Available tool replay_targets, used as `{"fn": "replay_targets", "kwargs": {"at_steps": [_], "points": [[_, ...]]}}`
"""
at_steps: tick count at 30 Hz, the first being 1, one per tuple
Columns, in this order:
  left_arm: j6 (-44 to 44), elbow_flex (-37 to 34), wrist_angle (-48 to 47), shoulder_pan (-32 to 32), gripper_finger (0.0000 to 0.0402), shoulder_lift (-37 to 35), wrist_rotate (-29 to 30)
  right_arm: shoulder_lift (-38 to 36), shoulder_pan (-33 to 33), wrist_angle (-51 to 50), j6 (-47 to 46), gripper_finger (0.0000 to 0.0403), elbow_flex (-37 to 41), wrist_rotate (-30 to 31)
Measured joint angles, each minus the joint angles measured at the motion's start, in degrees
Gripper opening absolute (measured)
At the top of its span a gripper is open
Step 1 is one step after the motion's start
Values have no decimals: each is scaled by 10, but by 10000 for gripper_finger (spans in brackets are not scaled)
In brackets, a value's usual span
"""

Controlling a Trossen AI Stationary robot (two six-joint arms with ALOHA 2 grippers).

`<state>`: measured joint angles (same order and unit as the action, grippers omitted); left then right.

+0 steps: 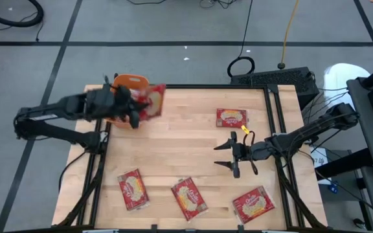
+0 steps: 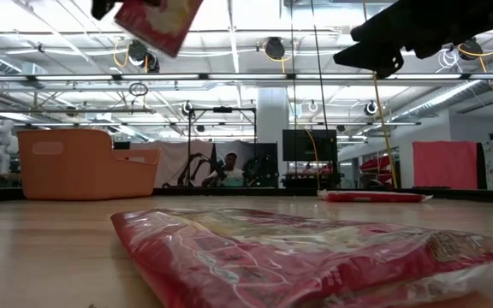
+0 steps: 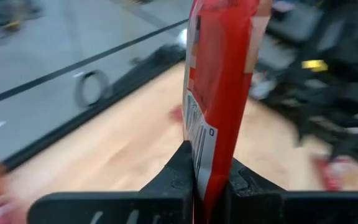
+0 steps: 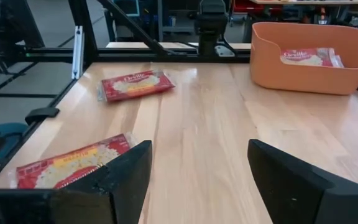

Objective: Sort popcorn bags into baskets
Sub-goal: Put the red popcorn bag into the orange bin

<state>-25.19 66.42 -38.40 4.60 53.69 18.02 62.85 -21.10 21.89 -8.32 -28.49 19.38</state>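
Bags (image 1: pixel 232 118) lie scattered on the wooden desk (image 1: pixel 180 145) (four flat); left hand (image 1: pixel 136 116) grips one bag (image 1: pixel 153 101) by the orange basket (image 1: pixel 129 82) at the desk's far-left corner. Right hand (image 1: pixel 225 155) hovers wide over bare mid-desk.

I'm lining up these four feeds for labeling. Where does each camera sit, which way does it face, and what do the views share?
High view: overhead, straight down on the table; both arms show, left gripper over the orange basket, right gripper open mid-table.
Low view: table height, facing the room; a popcorn bag fills the foreground, arms overhead.
Left wrist view: past its own fingers, shut on the held bag.
Right wrist view: past its open fingers toward the basket.
Shared: the basket appears in high, low and right wrist views.
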Motion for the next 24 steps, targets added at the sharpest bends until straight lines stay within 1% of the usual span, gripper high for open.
{"fn": "replay_targets", "kwargs": {"at_steps": [2,5,7,10,12,14,18,24], "points": [[0,45,-70,36,17,14,-2,1,0,1,0,256,0,0],[7,95,-139,90,17,37,-29,1,0,1,0,256,0,0],[13,120,-157,127,23,50,-59,1,0,1,0,256,0,0],[23,140,-168,182,29,69,-123,2,0,-2,-6,256,0,-1],[27,150,-170,213,27,85,-162,2,0,-7,-9,256,0,-1],[35,166,-186,240,21,105,-185,2,0,-10,-10,256,0,-1],[50,200,-236,287,18,149,-206,2,0,-15,-10,256,0,-2],[71,241,-347,343,35,216,-217,2,-1,-9,-11,256,12,-2]]}}
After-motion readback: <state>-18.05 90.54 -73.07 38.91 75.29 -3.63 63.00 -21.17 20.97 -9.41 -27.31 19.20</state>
